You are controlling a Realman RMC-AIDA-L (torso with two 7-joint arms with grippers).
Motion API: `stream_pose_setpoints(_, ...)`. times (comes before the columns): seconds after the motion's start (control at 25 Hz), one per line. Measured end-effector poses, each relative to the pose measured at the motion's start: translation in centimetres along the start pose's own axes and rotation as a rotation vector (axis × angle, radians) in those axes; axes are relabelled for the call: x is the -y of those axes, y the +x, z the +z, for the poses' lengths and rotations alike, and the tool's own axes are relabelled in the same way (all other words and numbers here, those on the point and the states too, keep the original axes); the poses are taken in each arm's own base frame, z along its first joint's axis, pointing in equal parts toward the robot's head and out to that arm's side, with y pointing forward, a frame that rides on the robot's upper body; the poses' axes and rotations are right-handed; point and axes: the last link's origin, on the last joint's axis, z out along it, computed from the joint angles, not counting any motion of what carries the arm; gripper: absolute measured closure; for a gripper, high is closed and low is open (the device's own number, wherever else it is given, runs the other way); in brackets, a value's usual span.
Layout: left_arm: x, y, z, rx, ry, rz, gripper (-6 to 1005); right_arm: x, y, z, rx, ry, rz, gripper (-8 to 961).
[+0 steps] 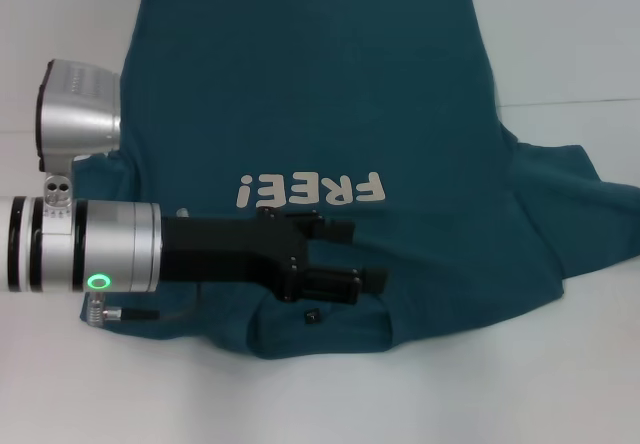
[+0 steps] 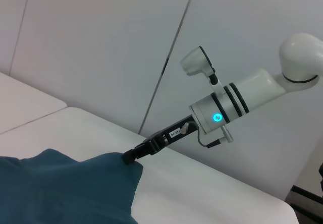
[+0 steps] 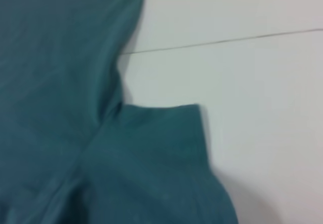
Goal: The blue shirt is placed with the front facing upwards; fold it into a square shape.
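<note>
From the left edge of the head view, the left arm reaches across the near side of the white tabletop (image 1: 590, 384), its silver wrist showing a green ring light, and its black left pincer (image 1: 368, 256) hangs well above the blue shirt (image 1: 330, 94) just below the white "FREE!" lettering (image 1: 311, 190), which reads upside down from here. Its two fingers (image 1: 338, 230) stand apart with teal cloth showing between them, so the pincer is open and holds nothing that can be seen. A small dark tag (image 1: 314, 316) lies on the cloth just beside the nearer finger, by the neck edge. The shirt is spread over the middle of the tabletop, front up, hem toward the far side and one sleeve fanned out to the right. In the left wrist view, the right pincer (image 2: 132, 155) meets a raised corner of the shirt's edge and looks closed on the cloth, with the white right arm behind it.
</note>
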Motion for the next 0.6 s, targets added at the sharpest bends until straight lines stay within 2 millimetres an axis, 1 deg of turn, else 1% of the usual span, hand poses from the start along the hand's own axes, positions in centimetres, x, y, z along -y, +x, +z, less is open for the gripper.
stream_pose_setpoints(0.2,0.0,0.1,-0.1,0.0,0.002,-0.005,126,0.7,-0.2,0.0,0.018,0.045,-0.012,931)
stream_pose_setpoints(0.4,0.1,0.1,-0.1,-0.002,0.004,-0.006,126,0.9,-0.4,0.0,0.029,0.06,-0.012,931)
stream_pose_setpoints(0.52,0.1,0.1,-0.1,-0.002,0.008,-0.006,126,0.7,-0.7,0.0,0.034,0.056,-0.019,931)
stream_pose_setpoints(0.6,0.1,0.1,-0.1,-0.003,0.01,-0.007,126,0.0,-1.2,0.1,0.042,0.044,-0.034,931)
